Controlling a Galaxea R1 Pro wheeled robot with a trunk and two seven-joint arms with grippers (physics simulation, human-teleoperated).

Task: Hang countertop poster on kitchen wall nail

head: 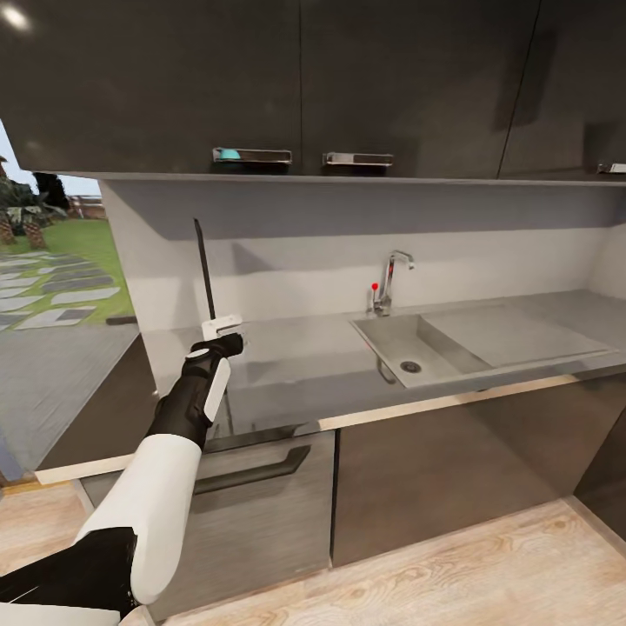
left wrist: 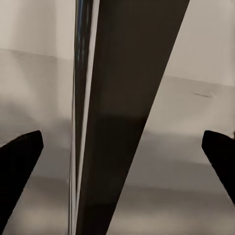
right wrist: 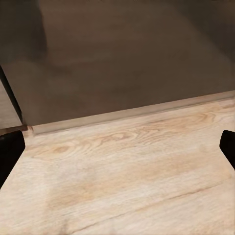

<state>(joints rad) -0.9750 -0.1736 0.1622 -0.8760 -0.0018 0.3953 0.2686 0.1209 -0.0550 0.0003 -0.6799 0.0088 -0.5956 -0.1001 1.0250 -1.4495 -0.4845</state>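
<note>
The poster (head: pixel 204 271) stands upright and edge-on at the left end of the light-grey kitchen countertop (head: pixel 296 365), so it reads as a thin dark strip in front of the wall. My left gripper (head: pixel 223 327) is at its lower end. In the left wrist view the poster (left wrist: pixel 117 122) runs between the two dark fingers (left wrist: pixel 19 156), which stand wide apart and clear of it, so the left gripper (left wrist: pixel 122 152) is open. My right gripper (right wrist: pixel 122 147) is open over the wooden floor, holding nothing. The wall nails are out of view.
A moulded sink (head: pixel 409 348) with a chrome tap (head: pixel 391 278) lies right of the poster. Dark upper cabinets (head: pixel 304 78) hang overhead. Dark cabinet fronts (head: pixel 435 469) stand below the worktop. A garden opening (head: pixel 52 269) is at the left, and wooden floor (head: pixel 487 574) lies below.
</note>
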